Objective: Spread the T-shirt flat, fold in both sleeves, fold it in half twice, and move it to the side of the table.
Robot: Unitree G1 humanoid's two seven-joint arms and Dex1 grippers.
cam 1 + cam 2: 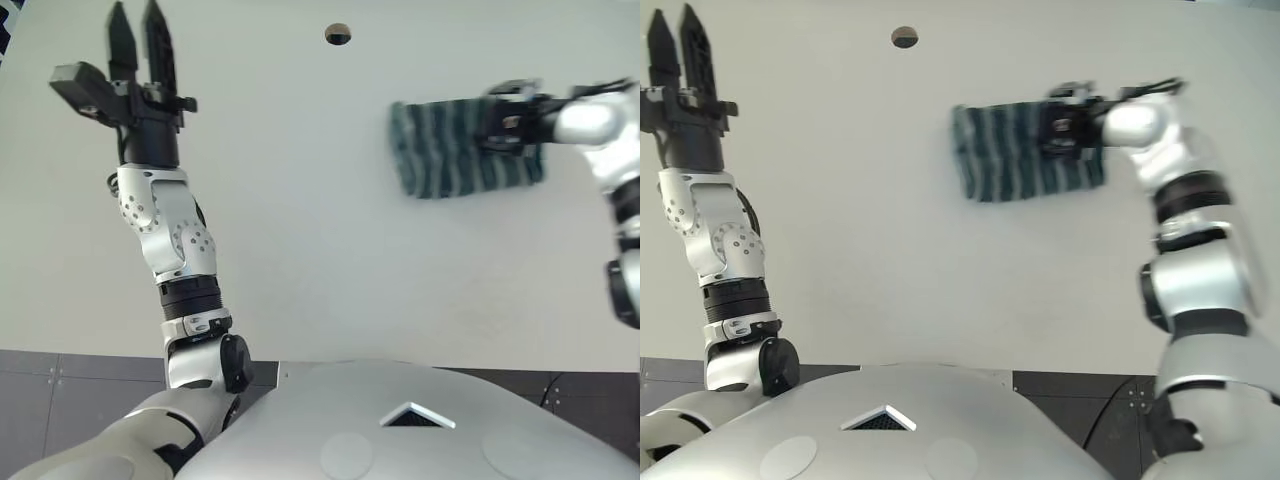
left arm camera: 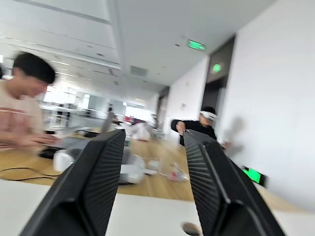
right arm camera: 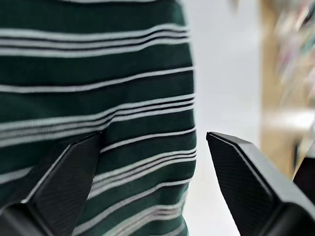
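Closest to us in the head views is the left gripper (image 1: pixel 138 12), held up on its forearm over the left part of the table (image 1: pixel 300 230), well apart from the shirt (image 1: pixel 445 150). From up here its two fingers look nearly parallel with a slim gap. The left wrist view settles it: we see clear space between the fingers (image 2: pixel 98 187), nothing held. That view also looks past them to the table's far edge, a small round hole (image 2: pixel 191 228) in the top, and wooden desks (image 2: pixel 157 179) in the room beyond. The head views put the hole at the far middle of the table.

The right gripper (image 3: pixel 153 139) is out at the far right of the table, at the shirt. Head views give us the shirt's outline: a folded, compact rectangle lying flat, long side running left to right, with the gripper over its right part. The gripper's opening is hard to read from there. The right wrist view does the job: fingers (image 3: pixel 64 182) spread wide, one over the fabric, the other past the shirt's edge above bare table, clamped on nothing. Whether a finger touches the cloth we cannot tell.

Shirt up close: dark green knit, thin white stripes in groups, straight folded edge.
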